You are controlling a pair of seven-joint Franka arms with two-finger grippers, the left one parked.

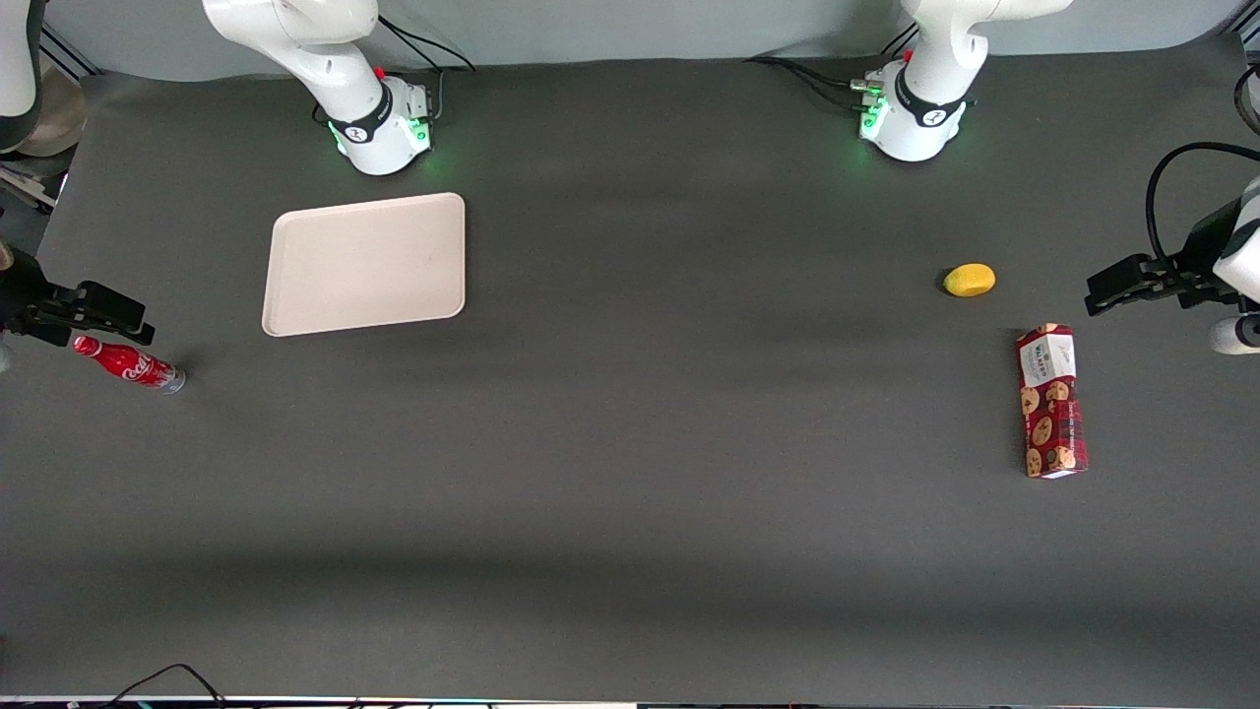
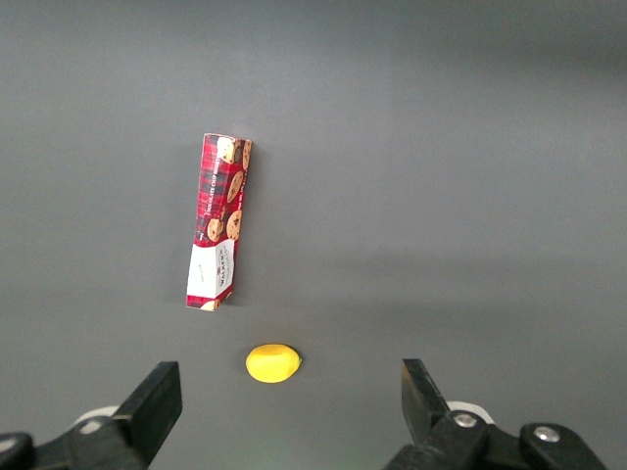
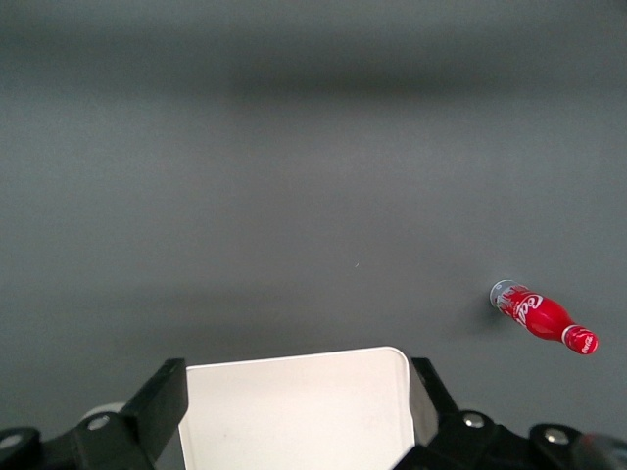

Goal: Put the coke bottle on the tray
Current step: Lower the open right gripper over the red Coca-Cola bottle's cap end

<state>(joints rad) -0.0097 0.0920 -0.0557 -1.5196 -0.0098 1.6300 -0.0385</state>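
Coke bottle (image 1: pixel 128 363) upright on the table (image 1: pixel 630 492), nearer the front camera than the tray (image 1: pixel 364 263), gripper (image 1: pixel 113 313) high above the table.

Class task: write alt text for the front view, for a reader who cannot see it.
A coke bottle stands upright on the dark table, nearer the camera than the empty tray. The open gripper hangs high above the table.
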